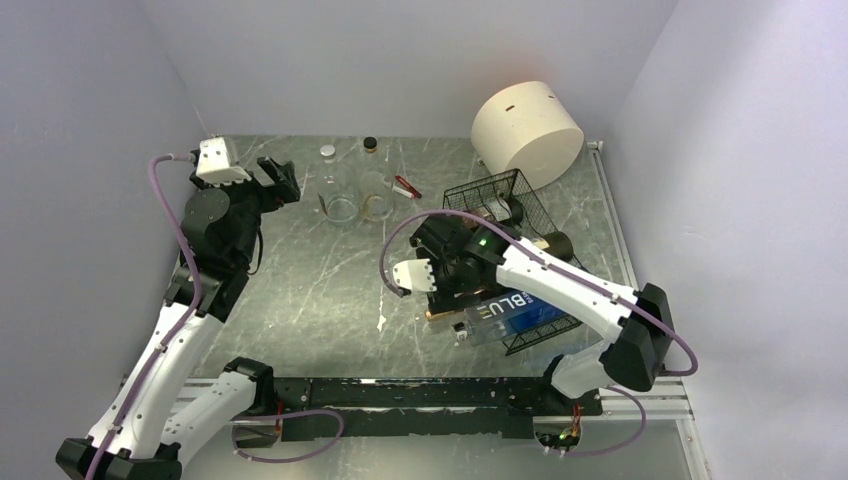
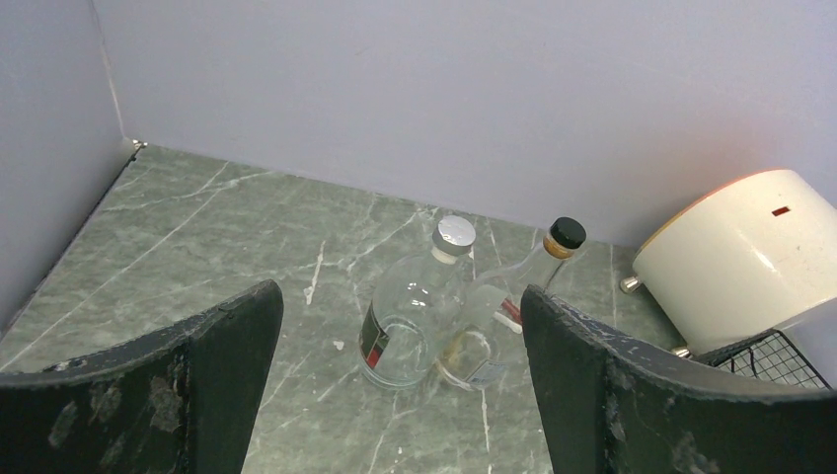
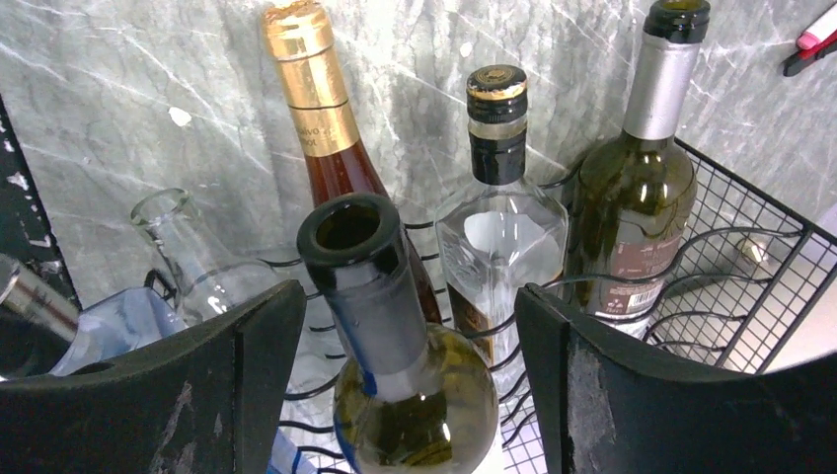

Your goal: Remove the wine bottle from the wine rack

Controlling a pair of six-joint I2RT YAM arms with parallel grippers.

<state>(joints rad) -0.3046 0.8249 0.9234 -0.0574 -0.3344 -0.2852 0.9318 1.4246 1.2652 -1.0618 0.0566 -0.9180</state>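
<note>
Here, right hand (image 3: 405, 293) open astride wine bottle (image 3: 390, 336) neck, above wine rack (image 3: 742, 259), left hand (image 2: 400, 294) open.

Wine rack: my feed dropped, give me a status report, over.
Left claw open, away from rack. Right claw open, straddling neck of uncorked dark green glass bottle, no contact. Bottle in black wire-mesh rack. Gold-foiled amber bottle crowds behind it.

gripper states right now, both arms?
Left gripper: open, holding nothing.
Right gripper: open, fingers either side of the wine bottle neck, not gripping it.
</note>
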